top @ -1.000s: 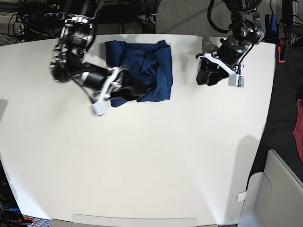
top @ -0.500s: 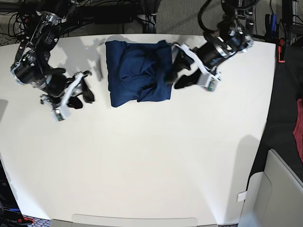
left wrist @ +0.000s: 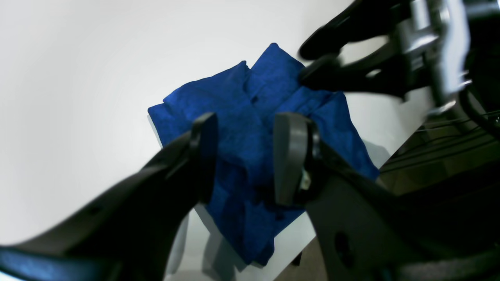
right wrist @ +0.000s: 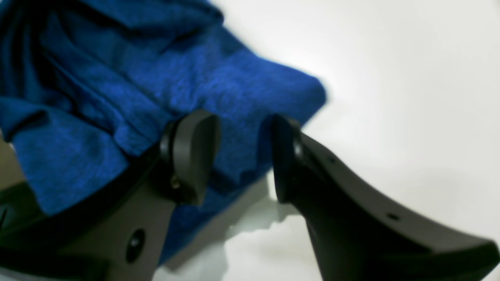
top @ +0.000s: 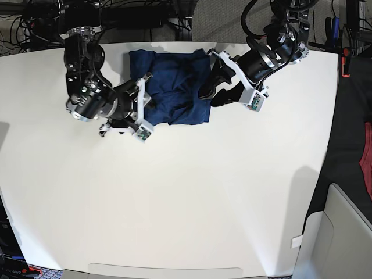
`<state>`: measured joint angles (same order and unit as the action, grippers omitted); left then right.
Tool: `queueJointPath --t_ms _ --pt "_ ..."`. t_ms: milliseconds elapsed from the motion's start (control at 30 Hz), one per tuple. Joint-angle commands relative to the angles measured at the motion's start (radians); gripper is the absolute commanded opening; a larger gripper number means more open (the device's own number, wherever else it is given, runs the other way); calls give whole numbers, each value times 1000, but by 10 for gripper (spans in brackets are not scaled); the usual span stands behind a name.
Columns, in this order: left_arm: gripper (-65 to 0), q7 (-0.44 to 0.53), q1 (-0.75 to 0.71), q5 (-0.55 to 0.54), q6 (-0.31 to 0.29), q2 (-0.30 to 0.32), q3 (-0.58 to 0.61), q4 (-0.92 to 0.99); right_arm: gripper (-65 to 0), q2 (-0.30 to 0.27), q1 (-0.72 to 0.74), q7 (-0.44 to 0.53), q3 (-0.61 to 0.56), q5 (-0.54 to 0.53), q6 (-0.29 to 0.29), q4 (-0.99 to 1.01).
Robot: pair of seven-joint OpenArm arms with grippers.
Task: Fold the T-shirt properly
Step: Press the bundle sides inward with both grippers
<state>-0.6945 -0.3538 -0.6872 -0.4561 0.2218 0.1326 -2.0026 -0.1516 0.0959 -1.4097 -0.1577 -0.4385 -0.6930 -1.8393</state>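
The T-shirt [top: 171,87] is a dark navy bundle, folded roughly square, lying rumpled at the back middle of the white table [top: 203,192]. My left gripper [top: 209,92] is at the shirt's right edge; in the left wrist view it [left wrist: 248,125] is open, with the shirt [left wrist: 254,117] seen through the gap. My right gripper [top: 146,103] is at the shirt's lower left edge; in the right wrist view it [right wrist: 240,128] is open, just over the shirt's corner [right wrist: 242,89]. Neither gripper holds cloth. The right gripper also shows in the left wrist view [left wrist: 332,66], beyond the shirt.
A reddish-maroon cloth [top: 367,157] lies off the table at the right. A grey bin [top: 343,232] stands at the lower right. Cables and gear [top: 145,17] run behind the table's back edge, close to the shirt.
My right gripper left the shirt, swung out to the table's left, and has come back to the shirt's lower left edge. My left gripper came in to the shirt's right edge and stays there.
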Motion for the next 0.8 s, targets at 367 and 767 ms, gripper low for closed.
queueJointPath --t_ms 367,767 --pt "-422 26 3 -13 -3 -2 -185 56 -386 11 71 13 -138 -132 -5 69" --pt "-422 25 -3 -13 -3 0 -205 81 -386 14 104 13 -78 -102 -5 91"
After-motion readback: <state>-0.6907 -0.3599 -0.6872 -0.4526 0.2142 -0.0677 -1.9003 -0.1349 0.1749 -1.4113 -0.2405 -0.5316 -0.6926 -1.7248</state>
